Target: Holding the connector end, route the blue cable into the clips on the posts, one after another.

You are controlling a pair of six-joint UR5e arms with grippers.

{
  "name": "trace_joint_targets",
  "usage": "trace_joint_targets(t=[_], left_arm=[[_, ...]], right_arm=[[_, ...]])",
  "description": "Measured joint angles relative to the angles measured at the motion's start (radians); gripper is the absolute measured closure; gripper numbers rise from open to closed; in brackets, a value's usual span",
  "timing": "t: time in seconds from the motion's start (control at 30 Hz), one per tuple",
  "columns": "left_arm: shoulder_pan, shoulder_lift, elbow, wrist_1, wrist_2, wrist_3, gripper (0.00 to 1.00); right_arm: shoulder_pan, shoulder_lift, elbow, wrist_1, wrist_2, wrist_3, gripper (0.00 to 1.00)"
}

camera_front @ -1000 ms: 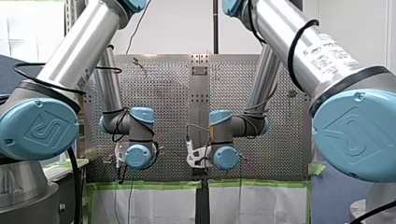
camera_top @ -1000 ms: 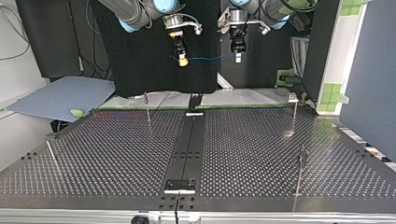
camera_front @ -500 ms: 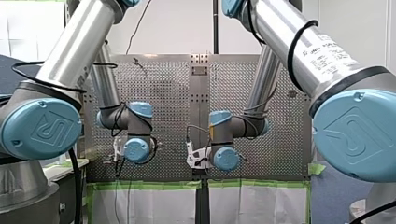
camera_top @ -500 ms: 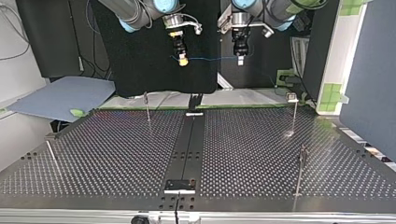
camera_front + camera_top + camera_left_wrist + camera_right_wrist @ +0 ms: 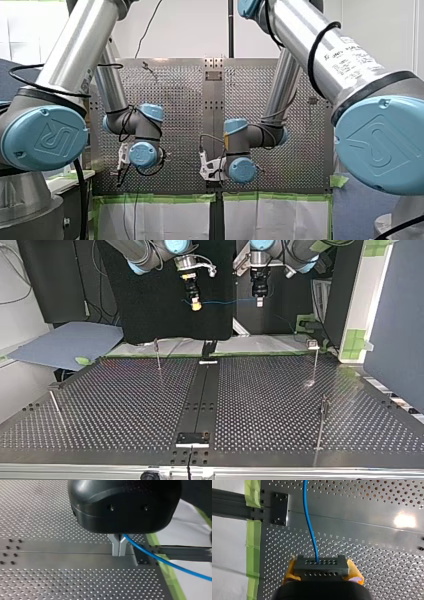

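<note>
A thin blue cable (image 5: 226, 302) hangs taut between my two grippers, high above the table's far edge in the top view. My right gripper (image 5: 196, 305) has its yellow pads (image 5: 291, 568) shut on the black connector (image 5: 321, 566); the blue cable (image 5: 309, 525) leaves the connector's face ahead of it. My left gripper (image 5: 259, 302) has its metal fingers (image 5: 115, 547) shut on the blue cable (image 5: 162, 562), which trails off to one side. Thin posts (image 5: 157, 353) (image 5: 316, 360) (image 5: 322, 426) stand on the perforated table (image 5: 125, 405), with no cable in them.
Another post (image 5: 54, 405) leans at the top view's left edge. A black rail (image 5: 200, 400) runs down the table's middle. A blue-grey sheet (image 5: 65, 342) lies off the far left corner. Green tape (image 5: 253, 542) lines the table's edge.
My left gripper has slid toward the top view's right, away from my right gripper, lengthening the stretch of cable between them. My right arm has stayed still.
</note>
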Motion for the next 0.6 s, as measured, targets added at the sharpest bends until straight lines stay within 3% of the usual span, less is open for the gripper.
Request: trace_joint_targets(t=[0.2,0.4,0.5,0.6], left_arm=[[-0.009,0.008,0.001,-0.032,0.009,0.01,1.0],[-0.045,0.05,0.001,-0.046,0.028,0.005,1.0],[-0.047,0.076,0.001,-0.069,0.031,-0.018,1.0],[-0.042,0.104,0.001,-0.096,0.018,-0.043,1.0]], right_arm=[[-0.009,-0.011,-0.007,0.011,0.011,0.008,1.0],[-0.013,-0.057,-0.02,0.057,0.051,0.051,1.0],[-0.01,-0.084,-0.022,0.084,0.044,0.075,1.0],[-0.009,-0.111,-0.028,0.111,0.022,0.084,1.0]])
